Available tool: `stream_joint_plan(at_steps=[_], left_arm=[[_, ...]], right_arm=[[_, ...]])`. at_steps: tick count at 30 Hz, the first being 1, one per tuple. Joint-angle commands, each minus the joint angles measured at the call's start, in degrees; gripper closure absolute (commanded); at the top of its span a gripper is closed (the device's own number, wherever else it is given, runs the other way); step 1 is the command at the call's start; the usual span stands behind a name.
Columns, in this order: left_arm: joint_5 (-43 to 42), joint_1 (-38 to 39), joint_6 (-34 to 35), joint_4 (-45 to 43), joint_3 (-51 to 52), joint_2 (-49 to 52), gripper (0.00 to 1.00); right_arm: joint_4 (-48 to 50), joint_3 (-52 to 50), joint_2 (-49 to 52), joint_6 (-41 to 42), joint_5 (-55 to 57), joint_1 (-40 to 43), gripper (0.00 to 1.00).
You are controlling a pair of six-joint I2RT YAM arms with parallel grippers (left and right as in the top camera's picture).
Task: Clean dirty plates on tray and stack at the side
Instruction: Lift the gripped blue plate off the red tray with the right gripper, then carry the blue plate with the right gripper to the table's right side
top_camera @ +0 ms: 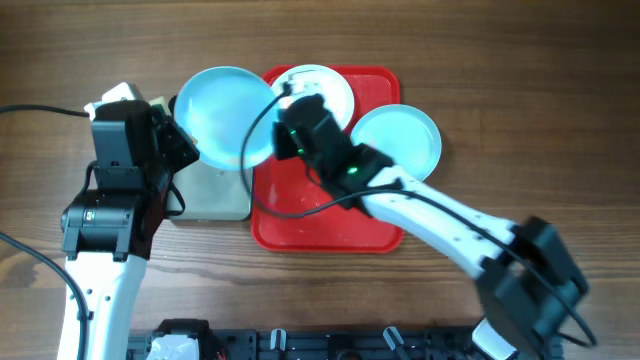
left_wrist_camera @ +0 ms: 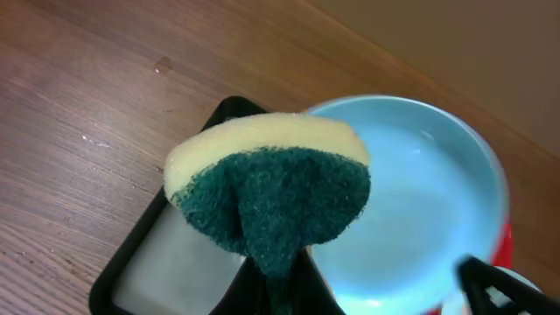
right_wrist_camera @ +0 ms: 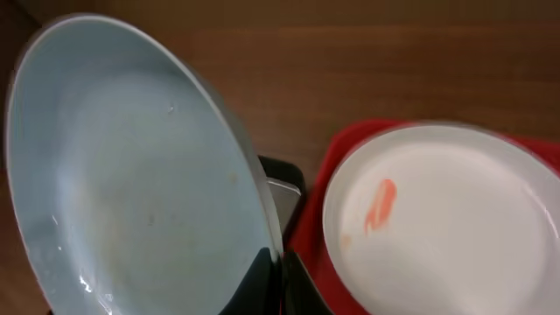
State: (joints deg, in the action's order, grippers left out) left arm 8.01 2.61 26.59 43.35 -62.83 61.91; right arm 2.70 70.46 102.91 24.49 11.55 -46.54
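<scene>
From overhead, the right gripper (top_camera: 283,128) is pinching the rim of a turquoise plate (top_camera: 222,115) and holding it beside the red tray's (top_camera: 320,225) left edge, above the dark tray (top_camera: 210,195). A white plate (top_camera: 325,88) is lying at the red tray's far end, and a second turquoise plate (top_camera: 400,135) is overhanging its right rim. The left gripper (top_camera: 185,150) is sitting just left of the held plate. In the left wrist view, that claw is clamping a yellow-and-green sponge (left_wrist_camera: 271,188) near the turquoise plate. In the right wrist view, the turquoise plate is tilting steeply in the pinching fingers, and the white plate is showing an orange smear (right_wrist_camera: 378,206).
</scene>
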Motion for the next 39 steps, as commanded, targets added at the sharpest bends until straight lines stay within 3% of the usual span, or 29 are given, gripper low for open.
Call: stream_joint_plan(at_steps=[1, 6, 16, 28, 39], left_arm=[[-0.70, -0.28, -1.09, -0.26, 0.22, -0.85, 0.96], [-0.68, -0.28, -1.11, -0.28, 0.22, -0.85, 0.96], [-0.70, -0.28, -1.11, -0.44, 0.22, -0.85, 0.96], [-0.68, -0.28, -1.09, -0.46, 0.22, -0.85, 0.96], [-0.68, -0.28, -1.09, -0.46, 0.22, -0.85, 0.96]], right_arm=[[9.01, 0.96, 4.72, -13.46, 12.57, -2.19, 0.96], [23.19, 0.96, 6.75, -35.98, 16.31, -2.43, 0.96], [36.74, 0.96, 6.78, -56.24, 10.34, -2.43, 0.96], [41.92, 0.96, 6.78, -57.66, 3.74, -2.36, 0.96], [42.91, 0.96, 6.78, -66.49, 2.49, -2.54, 0.96]])
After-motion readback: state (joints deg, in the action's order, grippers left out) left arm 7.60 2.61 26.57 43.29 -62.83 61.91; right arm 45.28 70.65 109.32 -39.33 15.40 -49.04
